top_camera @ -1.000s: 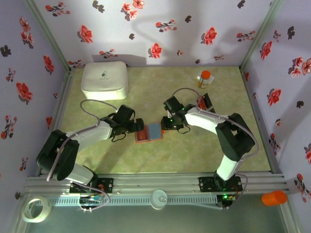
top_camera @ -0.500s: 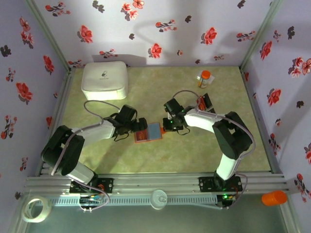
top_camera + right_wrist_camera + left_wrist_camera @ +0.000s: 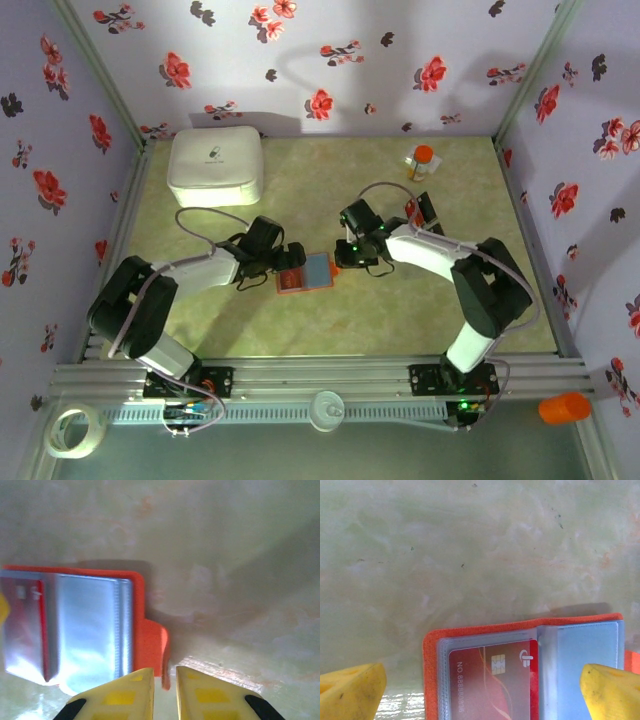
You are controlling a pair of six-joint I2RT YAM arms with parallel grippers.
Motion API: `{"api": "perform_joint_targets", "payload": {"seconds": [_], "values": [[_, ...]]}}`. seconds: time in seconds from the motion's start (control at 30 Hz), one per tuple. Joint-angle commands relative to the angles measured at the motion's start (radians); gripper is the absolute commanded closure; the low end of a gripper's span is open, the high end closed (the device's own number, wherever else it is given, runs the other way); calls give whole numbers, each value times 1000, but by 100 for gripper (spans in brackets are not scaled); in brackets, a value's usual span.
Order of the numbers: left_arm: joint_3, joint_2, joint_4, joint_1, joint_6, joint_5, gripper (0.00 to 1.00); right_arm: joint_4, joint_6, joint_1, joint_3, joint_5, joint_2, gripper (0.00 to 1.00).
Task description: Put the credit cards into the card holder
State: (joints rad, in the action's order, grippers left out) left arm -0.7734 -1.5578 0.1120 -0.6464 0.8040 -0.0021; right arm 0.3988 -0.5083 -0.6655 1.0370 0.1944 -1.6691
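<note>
The orange card holder [image 3: 306,272] lies open on the table, its clear blue-grey pockets up. A red credit card [image 3: 490,680] with a chip sits in its left pocket [image 3: 22,625]. My left gripper [image 3: 480,694] hangs wide open over that left half [image 3: 290,258], one yellow finger [image 3: 350,692] at each side. My right gripper [image 3: 164,692] is low at the holder's right edge [image 3: 341,258]. Its jaws stand a narrow gap apart, with the holder's orange tab [image 3: 155,645] rising into that gap. More credit cards [image 3: 424,209], red and black, lie behind the right arm.
A big white rounded box [image 3: 216,166] stands at the back left. An orange-capped bottle [image 3: 423,162] stands at the back right, near the loose cards. Flowered walls close in the table on three sides.
The right jaws closed at the holder's tab, then parted slightly. The left arm's elbow shifted slightly right while its open gripper stayed over the holder. The holder has barely moved.
</note>
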Motion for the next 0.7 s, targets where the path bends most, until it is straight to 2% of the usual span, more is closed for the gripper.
{"api": "perform_joint_targets", "payload": {"seconds": [0.0, 0.3, 0.67], "values": [[-16, 31, -3, -6, 11, -3, 0, 10, -33, -10, 29, 49, 20, 83], [-12, 53, 10, -6, 11, -19, 0, -92, -95, -65, 44, 115, -83, 92], [-19, 32, 10, -6, 3, -10, 0, -116, -88, -66, 2, 80, -165, 96]]}}
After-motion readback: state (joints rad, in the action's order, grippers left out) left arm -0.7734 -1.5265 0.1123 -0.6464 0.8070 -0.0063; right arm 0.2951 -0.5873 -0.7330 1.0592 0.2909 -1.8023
